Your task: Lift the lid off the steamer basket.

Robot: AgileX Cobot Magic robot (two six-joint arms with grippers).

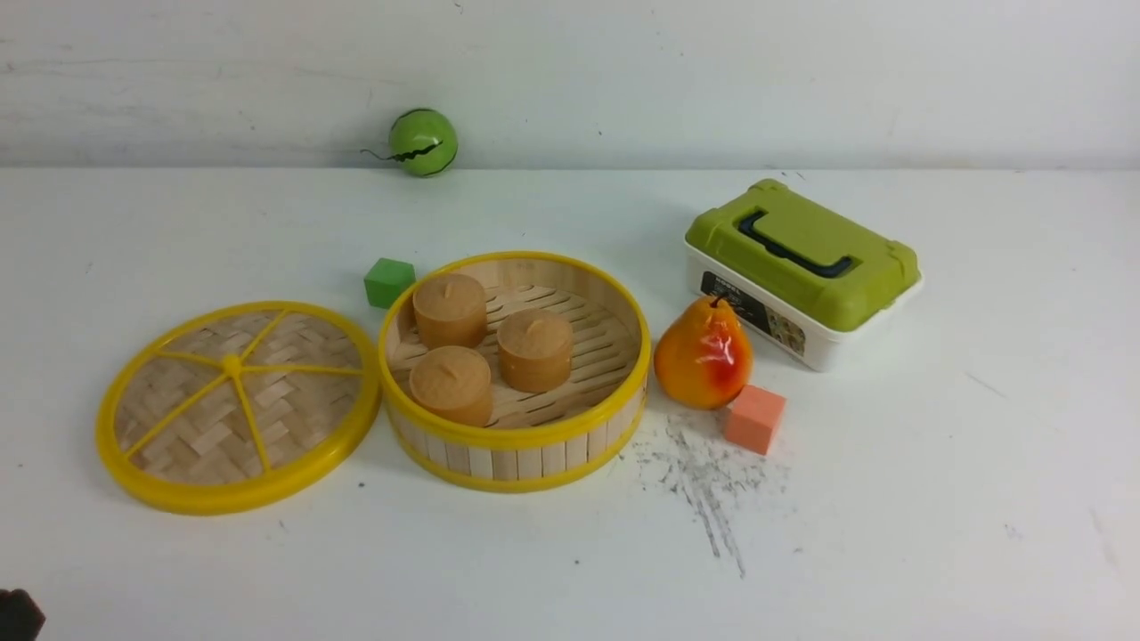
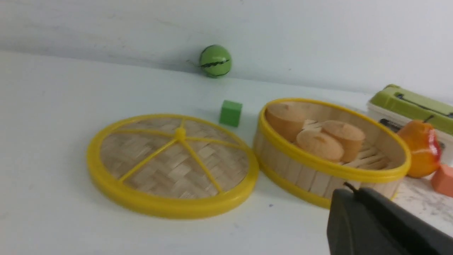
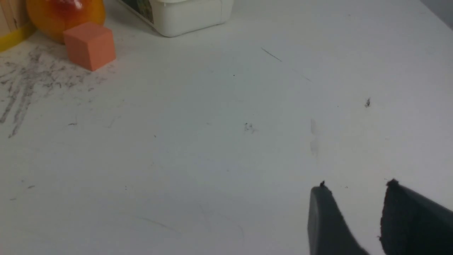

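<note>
Front view: the lid lies flat on the white table, just left of the steamer basket, rims touching or nearly so. The basket stands open, with three brown buns inside. We judge the removal done. Left wrist view: the left gripper shows as one dark mass, fingers together, holding nothing. Right wrist view: the right gripper hangs above the table, fingers apart and empty. Next, we judge, both arms need only keep clear of the lid.

Dark label on the white box cannot be read.
</note>
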